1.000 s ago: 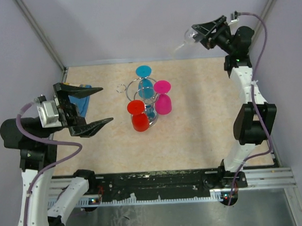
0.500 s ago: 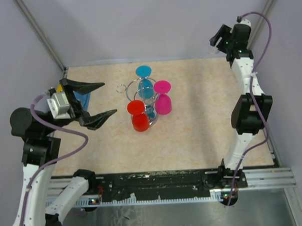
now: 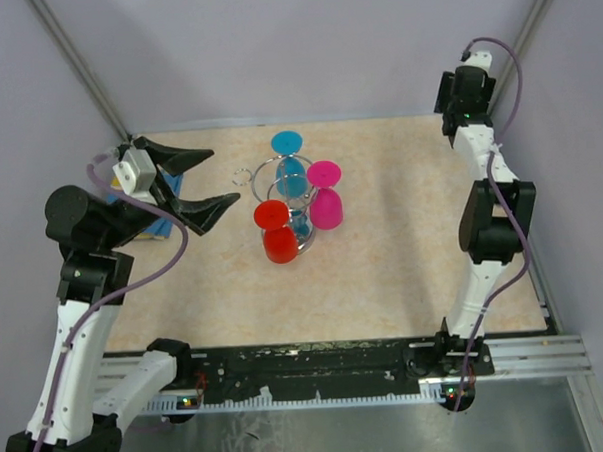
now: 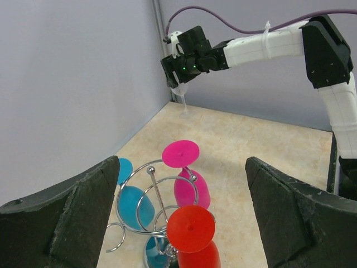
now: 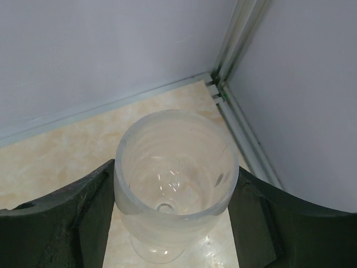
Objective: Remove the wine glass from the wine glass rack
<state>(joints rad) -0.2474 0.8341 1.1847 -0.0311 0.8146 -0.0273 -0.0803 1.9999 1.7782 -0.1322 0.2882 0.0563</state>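
Observation:
The chrome wire wine glass rack (image 3: 280, 192) stands mid-table and holds a blue glass (image 3: 290, 168), a pink glass (image 3: 327, 203) and a red glass (image 3: 278, 237), all upside down. It also shows in the left wrist view (image 4: 153, 192). My right gripper (image 5: 175, 170) is shut on a clear wine glass (image 5: 167, 223), upright, low over the table's back right corner. That glass also shows in the left wrist view (image 4: 182, 95). In the top view the right gripper (image 3: 462, 94) points more sideways than down and hides the glass. My left gripper (image 3: 224, 175) is open and empty, raised left of the rack.
A blue object (image 3: 162, 229) lies partly hidden under my left arm near the left wall. The enclosure's walls and corner rail (image 5: 234, 33) stand close behind the clear glass. A small ring loop (image 3: 242, 176) juts from the rack's left side.
My right arm has swung the clear glass from held high and sideways down to upright over the back right corner. My left gripper has sunk a little and moved towards the rack, still open.

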